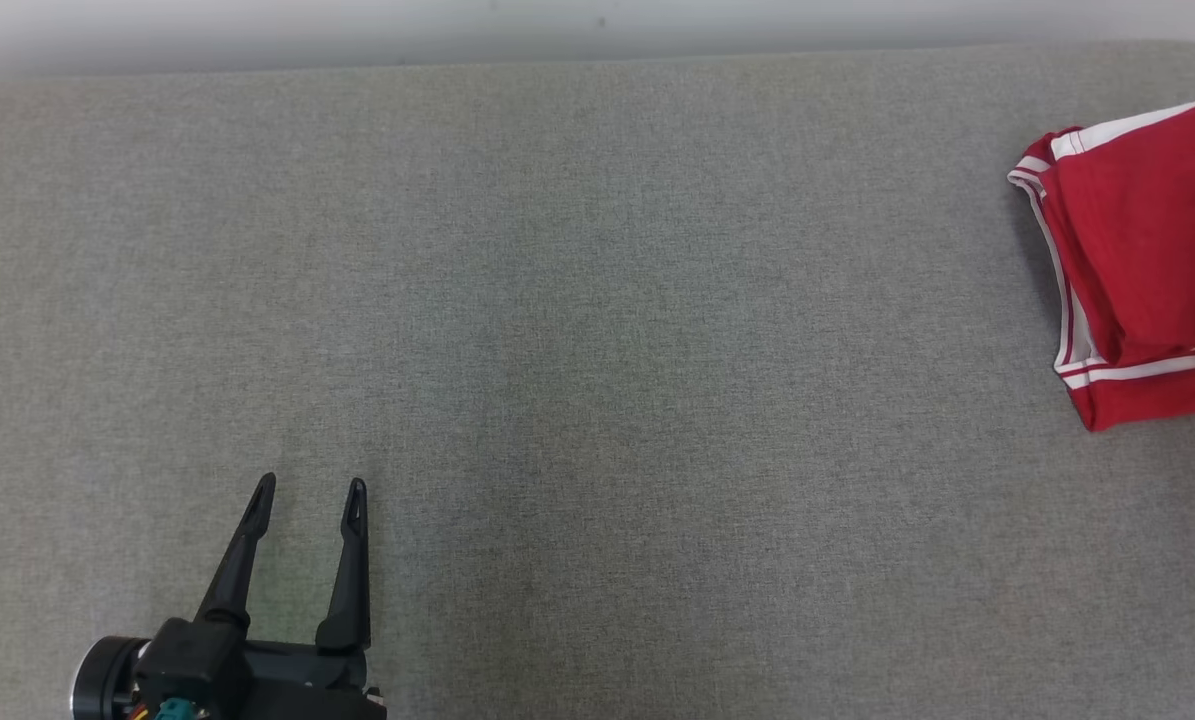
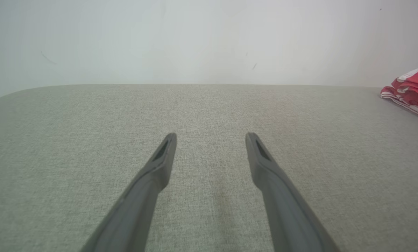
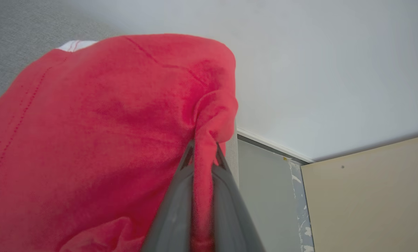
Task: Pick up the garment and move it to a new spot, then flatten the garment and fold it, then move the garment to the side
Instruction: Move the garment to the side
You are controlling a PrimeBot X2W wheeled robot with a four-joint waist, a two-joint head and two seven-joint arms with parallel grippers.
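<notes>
Right end effector [image 3: 203, 154] is clamped nearly closed on a raised ridge of the red garment [image 3: 100, 115]. The cloth is squeezed thin between its two dark fingers [image 3: 174, 210]. A pinch on a fold like this probably lets the arm drag or carry the whole stack by one point without pulling the layers apart.

From the head camera, the garment lies at the far right of the grey cloth-covered tabletop [image 1: 597, 350], and the picture's right edge cuts it off. Its white-striped hems are doubled over one another. The left wrist camera also shows stacked red and white layers, so it looks already folded. Judging by that and by its place at the edge, the step in hand appears to be the last one, moving the garment to the side. Whether the bundle rests fully on the tabletop or is partly lifted at the pinch I cannot tell.

Left end effector [image 1: 310, 492] hovers over the near left of the tabletop with its fingers spread wide and nothing between them. It is well apart from the garment, likely parked there to keep clear of the right arm's work.

Beyond the pinched cloth, the right wrist camera looks past the tabletop's right side to a pale wall [image 3: 317, 70] and a beige panel [image 3: 369, 196].
</notes>
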